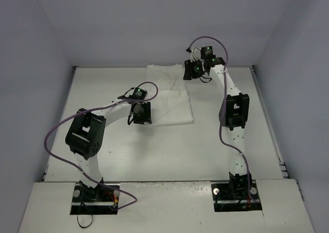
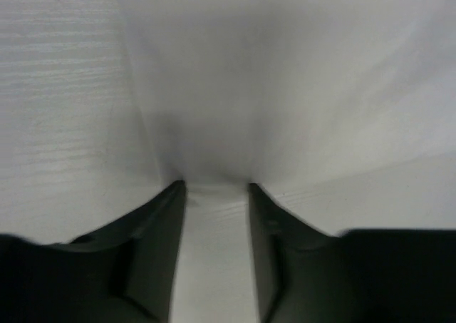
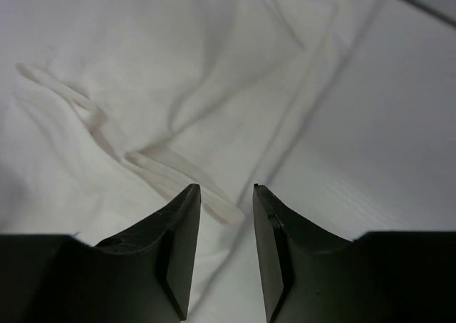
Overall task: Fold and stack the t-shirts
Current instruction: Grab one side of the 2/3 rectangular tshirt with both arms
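**Release at the edges: lift clear without dragging the fold**

Shirt (image 1: 172, 107) flat on the table (image 1: 216, 150), running from the far edge toward the middle, plain white up, no print in sight. Near part seemingly doubled into a neat rectangle, far part looser and creased.

Probably a release at two edges. To do it well: open wide before moving, lift straight up off the cloth, then back away, to avoid catching a hem and dragging a layer out of square. Watch the hem ridge under the right fingertips.

Left gripper (image 2: 216, 187): at the shirt's left edge, jaws partly apart with a clear gap. Cloth edge at or touching the tips, nothing plainly pinched. Cannot tell whether the white in the gap is cloth or table.

Right gripper (image 3: 226, 189): over the far right part of the shirt, jaws partly apart, above the creased hem, clamped on nothing. Not touching it; how far above, cannot tell.
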Robot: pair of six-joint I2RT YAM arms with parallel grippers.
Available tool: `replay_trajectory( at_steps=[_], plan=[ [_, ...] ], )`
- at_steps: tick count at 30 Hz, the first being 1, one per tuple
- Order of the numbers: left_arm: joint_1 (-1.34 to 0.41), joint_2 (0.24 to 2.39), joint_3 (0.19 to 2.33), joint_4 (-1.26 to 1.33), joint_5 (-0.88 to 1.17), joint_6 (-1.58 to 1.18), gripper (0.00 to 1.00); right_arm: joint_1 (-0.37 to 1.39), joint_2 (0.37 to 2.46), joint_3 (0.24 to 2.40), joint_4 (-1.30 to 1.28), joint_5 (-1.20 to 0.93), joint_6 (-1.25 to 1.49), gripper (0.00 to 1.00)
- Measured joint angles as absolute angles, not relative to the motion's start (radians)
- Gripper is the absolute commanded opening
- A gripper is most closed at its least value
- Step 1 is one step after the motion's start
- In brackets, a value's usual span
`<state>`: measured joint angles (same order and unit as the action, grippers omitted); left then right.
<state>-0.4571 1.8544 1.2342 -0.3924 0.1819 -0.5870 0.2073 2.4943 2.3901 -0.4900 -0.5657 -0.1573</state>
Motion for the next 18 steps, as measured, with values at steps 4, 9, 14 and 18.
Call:
replay_trajectory(
  at_steps=[4, 9, 14, 18],
  plan=[
    [-0.457, 1.767, 1.245, -0.457, 0.148, -0.592, 0.59, 0.203, 2.335, 2.105, -0.449, -0.411, -0.104, 0.51],
    [-0.452, 1.651, 1.272, -0.495, 0.123, -0.607, 0.59, 0.236, 2.004, 1.620, -0.372, -0.261, 0.026, 0.70],
    [-0.450, 1.668, 1.249, -0.497, 0.125, -0.630, 0.59, 0.258, 1.746, 1.310, -0.258, -0.179, 0.180, 0.71],
    [-0.448, 1.738, 1.212, -0.499, 0.129, -0.641, 0.58, 0.276, 1.655, 1.130, -0.192, -0.131, 0.282, 0.69]
  ],
)
